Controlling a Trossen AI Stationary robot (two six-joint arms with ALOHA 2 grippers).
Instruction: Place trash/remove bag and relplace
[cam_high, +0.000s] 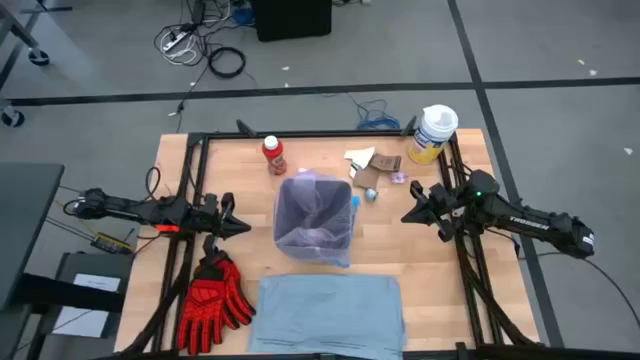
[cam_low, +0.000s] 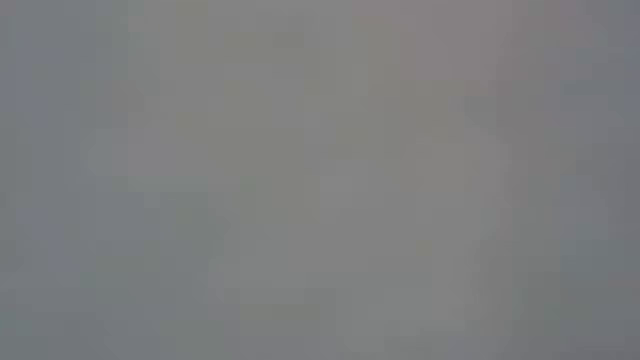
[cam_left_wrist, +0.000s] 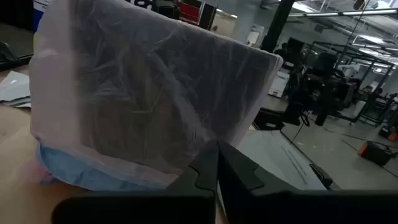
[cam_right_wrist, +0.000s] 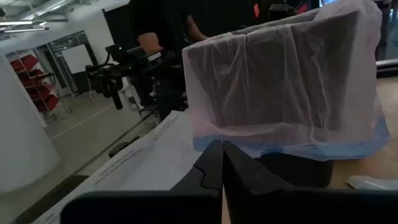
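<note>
- From above I see one bin (cam_high: 318, 228) at the middle of the table (cam_high: 240, 165), lined with one thin pinkish bag (cam_high: 300, 195) whose rim folds over the bin's edges.
- My left gripper (cam_high: 238, 227) sits at nine o'clock from the bin, near it but not touching, fingers clenched together with nothing between them.
- My right gripper (cam_high: 412, 213) sits at three o'clock from the bin, also apart from it, fingers (cam_right_wrist: 214, 168) pressed tight and empty.
- In the left wrist view the bag (cam_left_wrist: 155, 99) fills most of what lies ahead of the closed fingers (cam_left_wrist: 214, 174), with its blue drawstring hem (cam_left_wrist: 81, 174) showing at the bottom.
- In the right wrist view I get the same bag (cam_right_wrist: 286, 81) from the other side, blue hem (cam_right_wrist: 298, 149) low along it.
- One grey-blue liner (cam_high: 330, 312) lies flat at six o'clock from the bin, at the near table edge.
- One small red bottle (cam_high: 273, 155) with a white cap stands at eleven o'clock from the bin.
- The loose trash lies at one o'clock from the bin: one crumpled white paper (cam_high: 359, 157), one brown cardboard piece (cam_high: 384, 163), and a few tiny scraps (cam_high: 372, 194) I cannot count surely.
- One yellow tub (cam_high: 432, 133) with a white lid stands at two o'clock, near the far right corner.
- One pair of red gloves (cam_high: 212, 295) lies at seven o'clock from the bin, just below my left gripper.
- The low view shows me only a flat grey blur.
</note>
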